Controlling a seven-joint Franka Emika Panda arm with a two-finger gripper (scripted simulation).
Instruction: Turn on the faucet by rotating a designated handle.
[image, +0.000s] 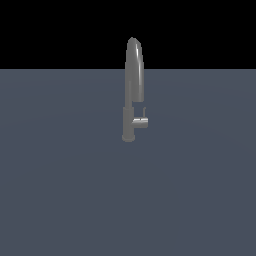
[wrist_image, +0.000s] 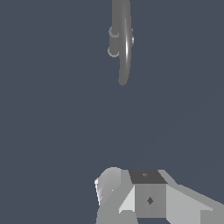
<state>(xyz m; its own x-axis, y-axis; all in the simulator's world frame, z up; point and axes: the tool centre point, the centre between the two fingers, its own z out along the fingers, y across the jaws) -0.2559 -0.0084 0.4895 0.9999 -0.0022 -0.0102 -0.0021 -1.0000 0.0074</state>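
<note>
The faucet (image: 133, 75) is tall, slim and grey, and stands upright on a flat blue-grey surface near the middle of the exterior view. Its handle (image: 140, 122) is a short horizontal stub jutting from the base column toward the exterior view's right, with a thin pin standing up at its end. The arm does not show in the exterior view. In the wrist view I look down on the faucet (wrist_image: 124, 48), with the handle (wrist_image: 113, 41) beside the spout. Grey parts of my gripper (wrist_image: 131, 188) show at the frame's edge, well apart from the faucet. I cannot tell how its jaws stand.
The blue-grey surface (image: 60, 190) stretches flat in all directions around the faucet. Beyond its far edge the background is black. Nothing else shows in either view.
</note>
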